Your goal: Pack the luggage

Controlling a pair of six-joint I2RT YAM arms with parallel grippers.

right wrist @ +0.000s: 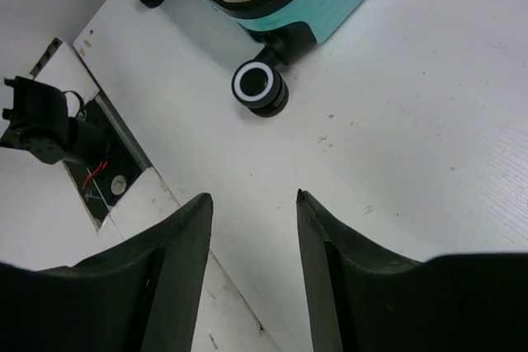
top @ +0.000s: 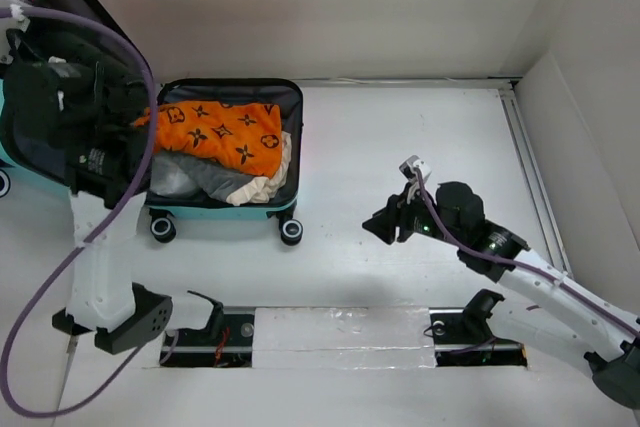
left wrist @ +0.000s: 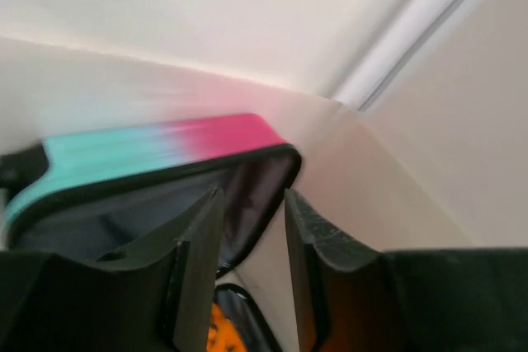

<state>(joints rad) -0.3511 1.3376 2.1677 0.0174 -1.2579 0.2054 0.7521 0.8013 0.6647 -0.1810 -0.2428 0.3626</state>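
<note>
No words or numbers can be read anywhere. The orange cloth (top: pixel 215 132) in the luggage (top: pixel 296 147) has black shapes on it, like little flowers and stars, but no clear letters. A bit of it shows just below the fingers (left wrist: pixel 198 253) of the left gripper (left wrist: pixel 252 204).

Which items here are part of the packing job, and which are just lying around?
Job: luggage, open; orange printed garment, grey garment and cream cloth inside it; left hand by the lid; right hand over the table.
Just there: purple cable; shiny strip at the near edge.
</note>
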